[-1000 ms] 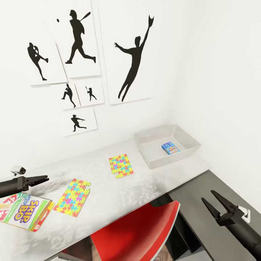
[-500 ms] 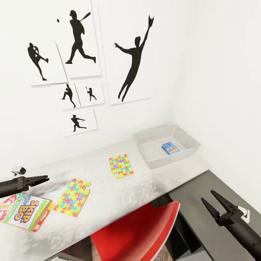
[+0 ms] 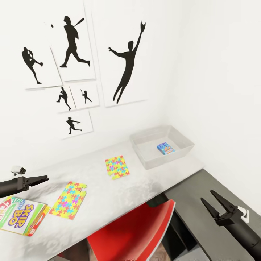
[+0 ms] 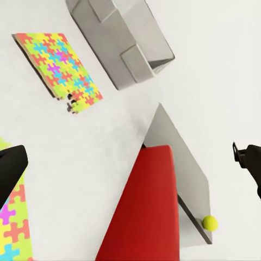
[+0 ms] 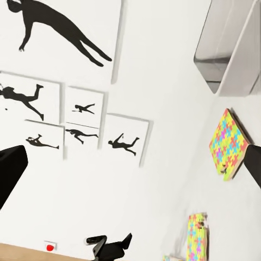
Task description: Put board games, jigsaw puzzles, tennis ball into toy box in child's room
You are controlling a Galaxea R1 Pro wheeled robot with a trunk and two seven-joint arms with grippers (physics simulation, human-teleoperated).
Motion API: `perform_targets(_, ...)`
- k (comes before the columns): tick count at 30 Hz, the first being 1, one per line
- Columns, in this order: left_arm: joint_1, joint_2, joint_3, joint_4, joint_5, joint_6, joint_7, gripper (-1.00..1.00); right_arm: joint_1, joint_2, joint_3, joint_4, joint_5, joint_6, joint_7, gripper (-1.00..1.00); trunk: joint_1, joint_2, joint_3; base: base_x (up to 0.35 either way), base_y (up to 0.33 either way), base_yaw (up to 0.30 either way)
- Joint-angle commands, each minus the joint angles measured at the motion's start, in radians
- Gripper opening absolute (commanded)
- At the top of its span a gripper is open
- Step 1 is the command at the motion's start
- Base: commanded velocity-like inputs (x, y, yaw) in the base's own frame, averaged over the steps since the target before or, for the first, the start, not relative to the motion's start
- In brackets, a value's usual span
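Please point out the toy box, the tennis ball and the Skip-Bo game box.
toy box [image 3: 145, 161]: head view, near rim.
tennis ball [image 4: 210, 223]: left wrist view, ball's middle.
Skip-Bo game box [image 3: 18, 215]: head view, printed cover.

My left gripper [image 3: 40, 179] has slim, black, pointed fingers on a dark round arm with a small white camera pod [image 3: 17, 169]. My right gripper [image 3: 216, 203] matches, wearing a white clip.

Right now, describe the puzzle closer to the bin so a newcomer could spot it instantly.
Start at the pale grey table under the black sports silhouette prints, then find the light grey toy box at its far end. The jigsaw puzzle lies flat beside that box. Its twin lies farther away, next to the Skip-Bo board game.
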Motion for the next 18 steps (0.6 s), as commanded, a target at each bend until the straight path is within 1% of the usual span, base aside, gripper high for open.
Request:
perform_targets(1,-0.001,0.001,0.000,0.000,0.000,0.010,-0.004,1.00,0.000,0.000,-0.001,0.000,-0.001,0.005,0.001,1.00,0.000,-0.002,0.000,-0.096,0.000,-0.128)
perform_targets(7,-0.001,0.000,0.000,0.000,0.000,0.008,-0.004,1.00,0.000,0.000,-0.001,0.000,0.000,0.004,0.010,1.00,0.000,-0.002,0.009,-0.162,0.040,-0.133)
perform_targets(14,0.000,0.000,0.000,0.000,0.000,0.006,-0.004,1.00,0.000,-0.001,-0.002,0.000,0.001,0.002,0.060,1.00,0.000,-0.002,0.019,-0.219,0.105,-0.153)
perform_targets(18,0.000,0.000,0.000,0.000,0.000,0.006,-0.004,1.00,0.000,-0.001,-0.002,0.000,0.001,0.000,0.074,1.00,0.000,-0.002,0.025,-0.114,0.058,-0.169)
